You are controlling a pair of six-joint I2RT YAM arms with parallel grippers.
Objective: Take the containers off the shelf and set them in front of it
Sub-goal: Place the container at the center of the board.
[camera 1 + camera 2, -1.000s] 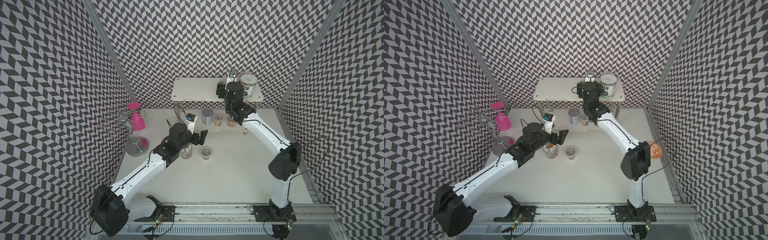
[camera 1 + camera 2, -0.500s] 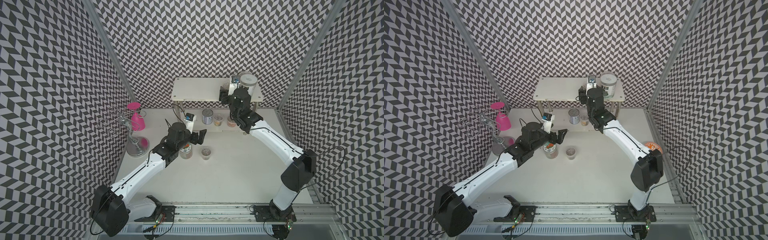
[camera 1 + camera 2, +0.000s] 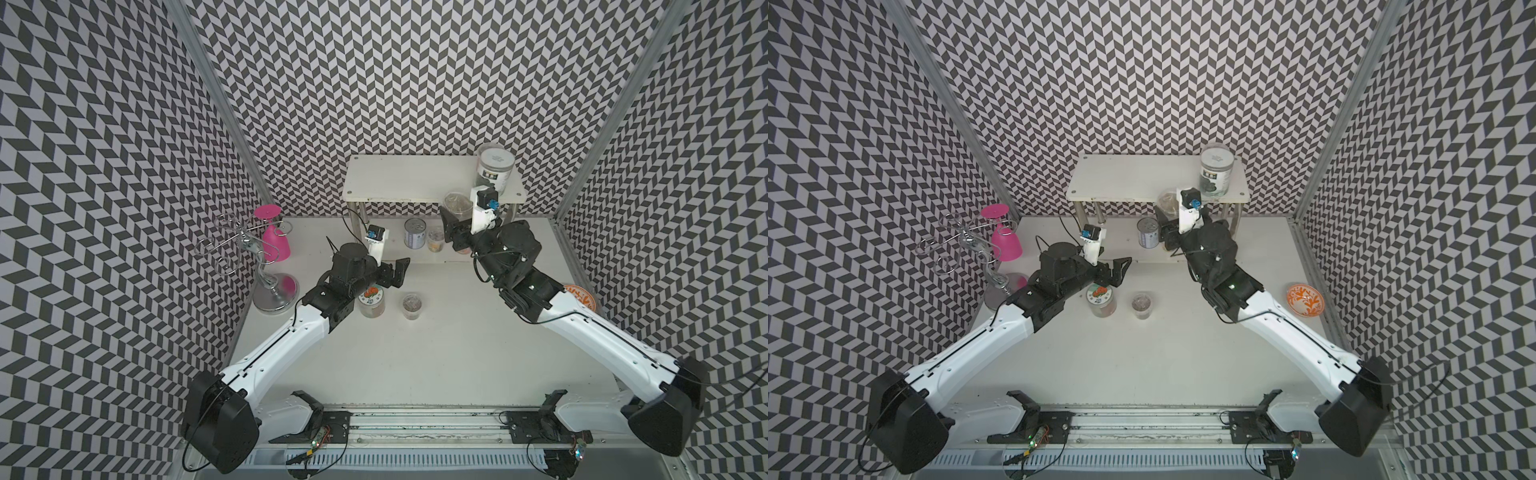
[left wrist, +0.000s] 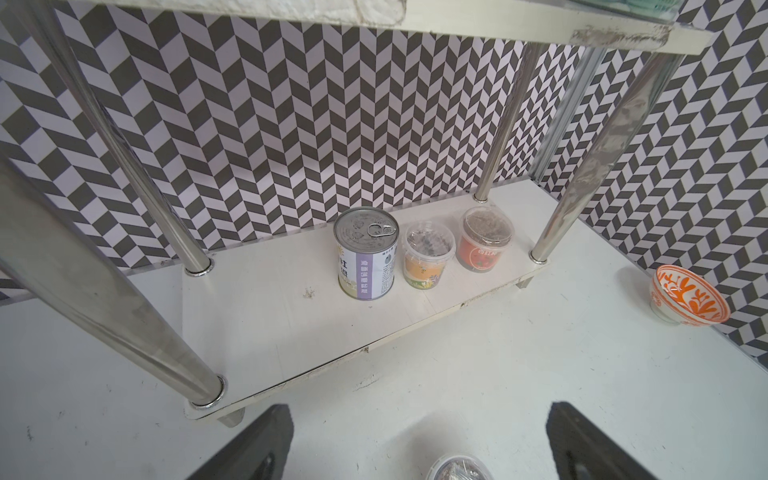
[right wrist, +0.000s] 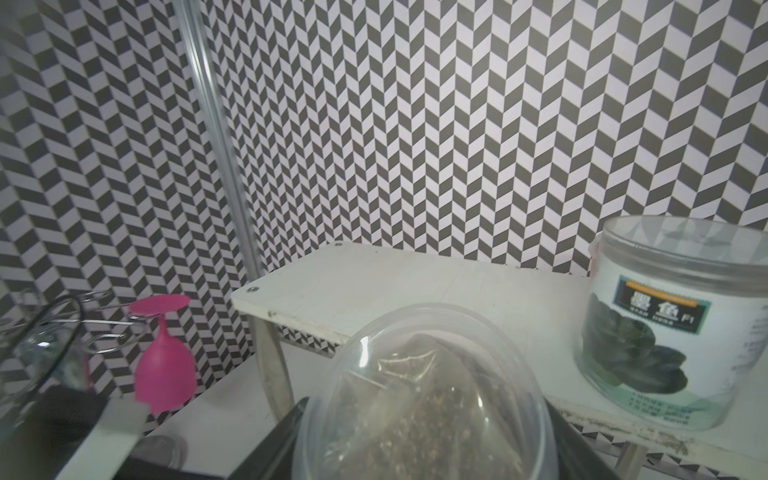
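My right gripper (image 5: 424, 449) is shut on a clear lidded tub (image 5: 419, 395) of brown contents, held just in front of the top tier of the white shelf (image 3: 399, 178); the tub (image 3: 457, 203) also shows from above. A white-lidded dark-label jar (image 3: 494, 168) stands on that tier. The lower tier holds a silver can (image 4: 365, 257), a yellow-label tub (image 4: 428, 259) and a red-label tub (image 4: 484, 241). In front of the shelf stand a teal-orange-lidded jar (image 3: 371, 297) and a small clear tub (image 3: 412, 305). My left gripper (image 3: 397, 272) hangs open above them, holding nothing.
A pink goblet (image 3: 275, 235) hangs upside down on a silver wire stand (image 3: 266, 266) at the left wall. An orange-patterned dish (image 3: 1304, 299) sits on the table near the right wall, beside my right forearm.
My right gripper has drawn back from over the top tier toward the front, bringing the clear tub past the shelf's edge. The left arm has hardly moved.
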